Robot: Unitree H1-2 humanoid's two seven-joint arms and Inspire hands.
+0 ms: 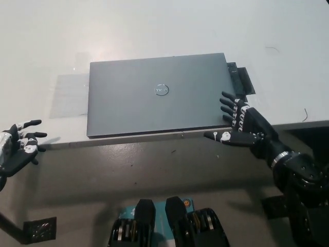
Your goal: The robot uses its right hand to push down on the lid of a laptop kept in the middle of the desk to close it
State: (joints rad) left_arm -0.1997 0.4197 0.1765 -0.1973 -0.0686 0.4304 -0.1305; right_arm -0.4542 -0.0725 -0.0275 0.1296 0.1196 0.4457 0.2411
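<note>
- Head view: the laptop is lying flat with its lid shut, in the middle of the desk, near the front edge.
- The black right hand is hovering just off the laptop's near right corner, fingers spread, holding nothing.
- The white left hand is resting at the lower left, off the desk, fingers apart and empty.
- Risk: the right hand, being so near that corner, may snag it and drag the laptop askew.
- No containers are showing.
</note>
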